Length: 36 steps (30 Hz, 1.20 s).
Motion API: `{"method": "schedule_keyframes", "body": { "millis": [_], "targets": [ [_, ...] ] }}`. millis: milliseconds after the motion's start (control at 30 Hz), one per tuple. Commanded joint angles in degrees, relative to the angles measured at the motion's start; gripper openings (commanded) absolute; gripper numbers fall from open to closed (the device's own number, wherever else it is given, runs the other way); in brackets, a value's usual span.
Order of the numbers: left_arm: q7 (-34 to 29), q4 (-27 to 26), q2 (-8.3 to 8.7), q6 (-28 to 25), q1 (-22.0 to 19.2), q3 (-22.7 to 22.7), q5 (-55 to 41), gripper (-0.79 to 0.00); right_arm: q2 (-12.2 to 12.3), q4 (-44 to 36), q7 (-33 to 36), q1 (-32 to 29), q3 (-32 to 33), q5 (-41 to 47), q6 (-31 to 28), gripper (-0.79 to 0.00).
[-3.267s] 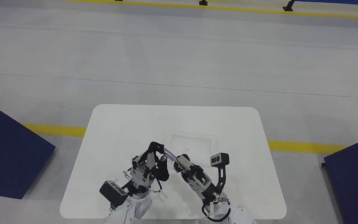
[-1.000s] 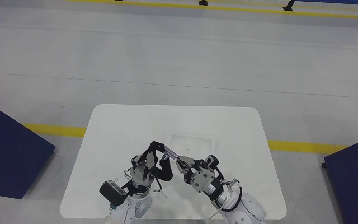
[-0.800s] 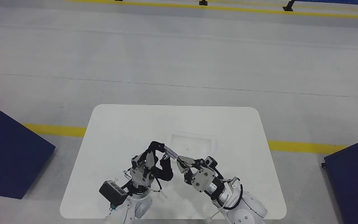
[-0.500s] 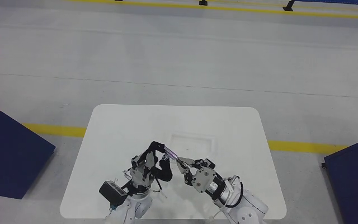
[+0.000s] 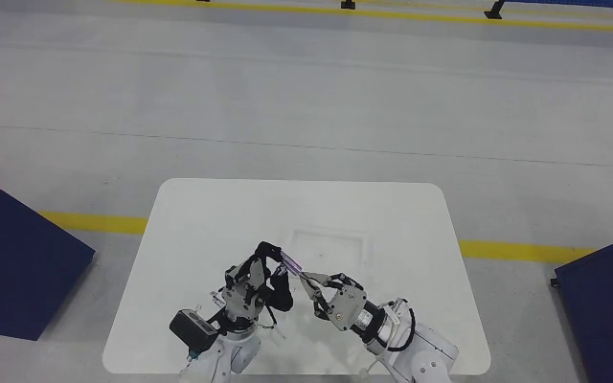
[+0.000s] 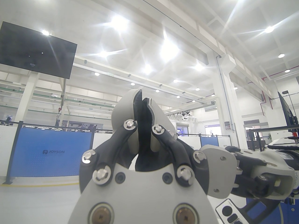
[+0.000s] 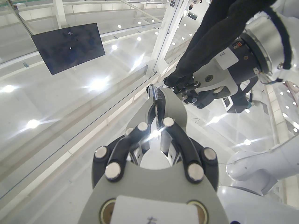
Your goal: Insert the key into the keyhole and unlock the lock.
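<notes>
The right gripper (image 5: pixel 309 281), its arm swung further right in the frame than before, pinches a thin silvery key (image 7: pixel 152 93) just beside the left gripper (image 5: pixel 277 257), fingers pressed together.

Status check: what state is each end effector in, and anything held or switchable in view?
Left end effector: shut, pointing upward.
Right end effector: shut on the silver metal piece, pointing about level, close to the left one.
The silver metal piece: pinched and held in the air; cannot tell whether it is key or lock, or whether anything is unlocked.
Wall screen: dark.
</notes>
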Motion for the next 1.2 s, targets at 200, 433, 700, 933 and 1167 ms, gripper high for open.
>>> {"method": "schedule_keyframes", "body": {
  "millis": [200,433,700,933,1167],
  "targets": [
    [-0.1,0.0,0.04,0.1,0.0,-0.1,0.0,-0.785,0.2,-0.5,-5.4,0.6,1.3,8.4,4.2,-0.785],
    [-0.2,-0.1,0.06,0.1,0.0,-0.1,0.0,-0.785,0.3,-0.3,-10.1,1.3,1.9,14.4,6.0,-0.785],
    [-0.2,0.0,0.09,0.0,0.0,0.0,-0.1,-0.785,0.4,-0.2,-16.0,2.0,2.2,22.8,6.8,-0.785],
    [-0.3,0.0,0.09,0.0,0.0,0.1,-0.2,-0.785,0.7,-0.1,-21.3,2.5,2.8,30.7,7.8,-0.785],
    [-0.4,0.0,0.09,0.0,0.1,0.1,-0.3,-0.785,0.9,0.1,-26.4,3.1,3.2,38.9,7.5,-0.785]
  ]
}}
